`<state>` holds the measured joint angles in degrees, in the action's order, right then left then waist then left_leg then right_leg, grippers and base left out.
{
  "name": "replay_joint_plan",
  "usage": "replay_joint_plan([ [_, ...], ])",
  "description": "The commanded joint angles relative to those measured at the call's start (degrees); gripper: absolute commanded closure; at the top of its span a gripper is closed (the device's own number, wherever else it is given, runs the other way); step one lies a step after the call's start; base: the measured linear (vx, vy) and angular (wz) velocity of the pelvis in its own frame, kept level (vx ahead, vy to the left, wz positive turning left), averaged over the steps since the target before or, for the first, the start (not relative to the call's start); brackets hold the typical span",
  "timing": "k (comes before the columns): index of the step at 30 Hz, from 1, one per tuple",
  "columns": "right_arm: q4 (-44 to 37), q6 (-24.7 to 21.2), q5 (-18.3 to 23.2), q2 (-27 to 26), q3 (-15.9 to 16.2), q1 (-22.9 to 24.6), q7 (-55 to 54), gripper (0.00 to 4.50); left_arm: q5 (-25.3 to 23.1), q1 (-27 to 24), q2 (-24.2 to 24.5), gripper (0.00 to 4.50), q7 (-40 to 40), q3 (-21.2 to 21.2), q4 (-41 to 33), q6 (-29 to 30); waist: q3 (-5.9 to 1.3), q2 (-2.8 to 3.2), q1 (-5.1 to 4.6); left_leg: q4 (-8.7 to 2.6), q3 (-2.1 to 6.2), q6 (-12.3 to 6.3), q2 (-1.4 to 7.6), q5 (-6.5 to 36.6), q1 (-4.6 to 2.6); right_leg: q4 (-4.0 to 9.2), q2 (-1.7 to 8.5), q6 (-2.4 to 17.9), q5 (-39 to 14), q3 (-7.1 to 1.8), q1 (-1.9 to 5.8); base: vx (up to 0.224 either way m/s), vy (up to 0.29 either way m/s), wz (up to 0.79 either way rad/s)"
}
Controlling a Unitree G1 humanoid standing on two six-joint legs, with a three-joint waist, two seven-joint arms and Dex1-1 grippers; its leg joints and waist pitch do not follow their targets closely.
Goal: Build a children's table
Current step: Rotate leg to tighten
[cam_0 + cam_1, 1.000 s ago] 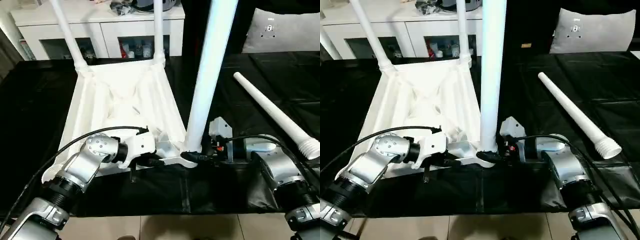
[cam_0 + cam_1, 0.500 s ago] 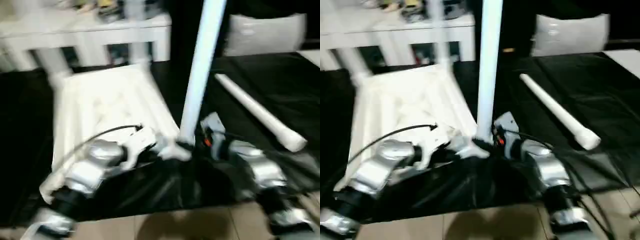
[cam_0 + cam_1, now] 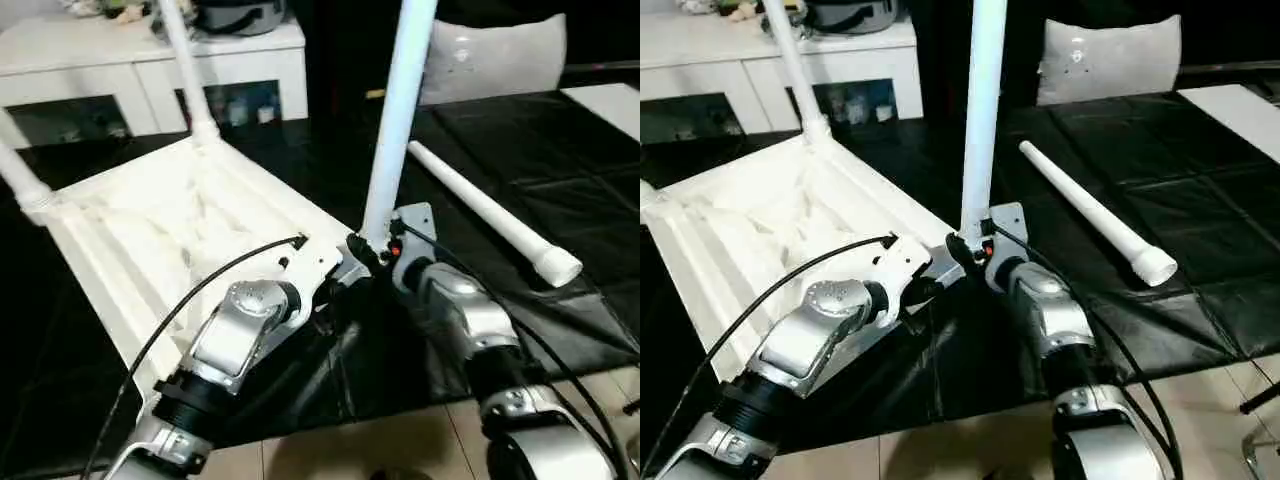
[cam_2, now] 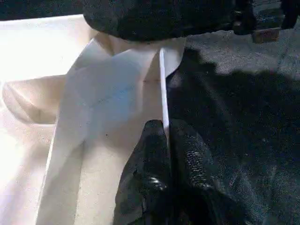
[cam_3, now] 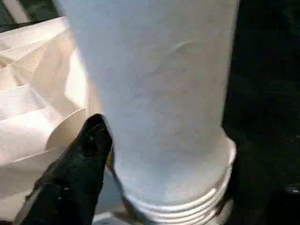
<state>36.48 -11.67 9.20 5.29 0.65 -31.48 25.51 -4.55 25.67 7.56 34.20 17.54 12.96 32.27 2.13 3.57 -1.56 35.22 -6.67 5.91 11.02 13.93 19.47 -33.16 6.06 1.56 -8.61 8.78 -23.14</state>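
Note:
The children's table lies upside down, its ribbed white top point(image 3: 150, 230) on the black cloth. Two legs stand in the far corners point(image 3: 180, 60) point(image 3: 18, 175), and a third leg point(image 3: 395, 120) stands upright in the near right socket. A fourth leg point(image 3: 490, 215) lies loose on the cloth to the right. My left gripper point(image 4: 167, 136) is shut on the top's thin rim just beside that near socket. My right gripper point(image 3: 365, 250) is open and reaches around the third leg's base, with one finger point(image 5: 89, 140) standing just off its threaded foot.
A white cabinet point(image 3: 100, 60) with glass doors stands behind the table, and a grey cushion point(image 3: 490, 60) sits at the back right. The black cloth point(image 3: 580, 180) ends near me at the tiled floor point(image 3: 400, 440). A white sheet point(image 3: 610, 100) lies far right.
The camera has shifted. The table top has swung, its far side now to the left and angled. The right gripper's jaws have widened around the upright leg. The left grip is unchanged.

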Motion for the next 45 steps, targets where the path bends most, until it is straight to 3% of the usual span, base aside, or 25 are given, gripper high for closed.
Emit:
replay_joint_plan([
  [1, -0.58, 0.03, 0.63, 1.44, 0.96, 3.26, 3.26, 0.43, -0.94, 1.35, 2.19, 4.50, 1.70, 0.27, 0.03, -3.08, -3.33, -0.61, 0.86, -4.25, -0.83, -7.44, 0.95, 5.43, 1.96, 4.00, 2.77, 9.45, -17.22, -2.96, 4.28, 0.000, 0.000, 0.00],
  [4, -3.38, 1.39, 1.47, 3.87, 0.59, 5.21, 6.98, 0.17, -1.11, 1.17, 3.80, 4.50, 3.39, 0.51, 0.50, -3.91, -3.27, -0.53, 1.45, -4.35, -0.88, -7.14, 1.08, 6.02, 1.72, 4.10, 2.65, 9.05, -18.16, -3.00, 4.11, 0.000, 0.000, 0.00],
  [5, -4.12, 1.60, 1.71, 4.57, 0.57, 5.68, 8.08, 0.03, -1.06, 1.09, 4.16, 4.50, 3.96, 0.65, 0.58, -4.22, -3.25, -0.15, 1.63, -4.47, -0.80, -6.81, 1.20, 5.95, 1.67, 3.92, 2.62, 9.39, -17.71, -3.08, 4.05, 0.000, 0.000, 0.00],
  [6, -7.91, 2.73, 2.53, 8.79, 0.77, 8.05, 14.03, 0.03, -0.88, 0.71, 6.30, 4.50, 7.36, 1.65, 1.06, -6.10, -3.23, -0.27, 1.77, -4.49, -0.84, -6.97, 1.18, 6.46, 1.62, 4.12, 2.52, 9.36, -17.61, -3.01, 4.07, 0.000, 0.000, 0.00],
  [7, -7.91, 2.73, 2.53, 8.79, 0.77, 8.05, 14.03, 0.03, -0.88, 0.71, 6.30, 4.50, 7.36, 1.65, 1.06, -6.10, -3.34, -0.52, 2.09, -4.43, -0.83, -7.34, 1.30, 6.47, 1.60, 3.88, 2.53, 9.30, -16.55, -3.18, 4.15, 0.000, 0.000, 0.00],
  [9, -10.76, 3.12, 3.04, 12.58, 0.80, 9.77, 19.28, 0.03, -0.54, 0.45, 8.73, 4.50, 10.60, 3.16, 1.50, -8.12, -3.36, 0.01, 2.20, -4.36, -0.85, -7.64, 1.18, 5.55, 1.63, 3.72, 2.48, 9.99, -14.82, -3.23, 4.19, 0.000, 0.000, 0.00],
  [11, -11.78, 4.59, 2.95, 15.17, 0.76, 10.38, 22.44, 0.03, -0.51, 0.33, 10.67, 4.50, 13.58, 4.48, 1.77, -10.77, -3.28, -0.24, 2.33, -4.35, -0.88, -8.21, 1.11, 5.55, 1.73, 3.77, 2.56, 9.89, -15.64, -3.17, 4.25, 0.000, 0.000, 0.00],
  [12, -12.55, 4.61, 3.32, 16.48, 0.93, 10.75, 24.55, 0.03, -0.45, 0.29, 11.65, 4.50, 15.29, 5.10, 1.79, -11.29, -3.23, 0.05, 2.38, -4.38, -0.85, -8.22, 1.12, 5.74, 1.69, 3.83, 2.53, 9.83, -16.18, -3.13, 4.25, 0.000, 0.000, 0.00],
  [13, -13.18, 5.03, 3.34, 17.68, 1.34, 11.01, 26.43, 0.03, -0.52, 0.26, 12.70, 4.50, 17.15, 5.85, 1.82, -12.48, -3.20, -0.19, 2.40, -4.35, -0.91, -8.30, 1.08, 6.13, 1.68, 4.03, 2.52, 9.52, -17.11, -3.12, 4.21, 0.000, 0.000, 0.00],
  [14, -13.80, 5.26, 3.43, 18.70, 1.84, 11.23, 28.35, 0.03, -0.52, 0.20, 13.66, 4.50, 18.90, 6.48, 1.81, -13.60, -3.18, -0.01, 2.39, -4.40, -0.89, -8.18, 1.13, 6.39, 1.67, 3.99, 2.54, 9.62, -17.66, -3.12, 4.17, 0.000, 0.000, 0.00],
  [17, -15.38, 5.30, 4.12, 20.44, 3.02, 11.69, 32.74, 0.03, -0.46, 0.23, 15.21, 4.50, 21.81, 7.41, 1.87, -14.95, -3.15, -0.15, 2.50, -4.47, -0.90, -7.91, 1.19, 7.03, 1.60, 4.14, 2.49, 9.53, -18.61, -3.07, 4.13, 0.000, 0.000, 0.00],
  [20, -17.15, 4.70, 5.41, 22.26, 4.58, 11.78, 38.12, 0.03, -0.29, 0.56, 16.94, 4.50, 25.66, 8.45, 2.19, -17.60, -3.27, -0.07, 3.45, -4.47, -0.87, -8.61, 1.51, 5.97, 1.29, 3.83, 2.51, 10.27, -16.60, -3.31, 3.89, 0.000, 0.000, 0.00],
  [27, -16.43, 7.29, 3.72, 23.30, 8.44, 10.27, 45.13, 0.03, 2.15, 0.66, 20.02, 4.50, 36.18, 11.38, 0.37, -23.09, -3.42, -0.07, 4.69, -4.43, -1.02, -8.27, 1.69, 4.35, 1.13, 3.21, 2.61, 11.74, -13.79, -3.52, 3.83, 0.000, 0.000, 0.00],
  [28, -16.43, 7.16, 3.68, 23.28, 8.79, 10.16, 45.71, 0.31, 2.32, 0.65, 20.10, 4.50, 36.88, 11.58, 0.13, -23.22, -3.44, -0.04, 4.84, -4.44, -1.03, -8.20, 1.73, 4.28, 1.11, 3.15, 2.63, 11.84, -13.60, -3.55, 3.87, 0.000, 0.000, 0.00],
  [34, -16.06, 7.19, 3.91, 22.78, 10.96, 9.33, 48.96, 0.84, 2.21, 1.22, 20.02, 4.50, 39.32, 12.85, 0.40, -25.10, -3.51, -0.12, 5.95, -4.47, -1.18, -7.60, 1.86, 3.90, 0.97, 2.95, 2.71, 11.98, -12.86, -3.73, 3.91, 0.000, 0.000, 0.00],
  [45, -15.06, 6.47, 4.66, 22.10, 12.07, 8.63, 51.76, 1.68, 1.84, 1.53, 20.00, 4.50, 40.37, 13.05, 2.04, -26.73, -3.60, -0.30, 5.94, -4.42, -1.22, -7.15, 1.76, 3.37, 1.12, 2.99, 2.67, 11.17, -13.77, -3.68, 4.04, 0.000, 0.000, 0.00],
])
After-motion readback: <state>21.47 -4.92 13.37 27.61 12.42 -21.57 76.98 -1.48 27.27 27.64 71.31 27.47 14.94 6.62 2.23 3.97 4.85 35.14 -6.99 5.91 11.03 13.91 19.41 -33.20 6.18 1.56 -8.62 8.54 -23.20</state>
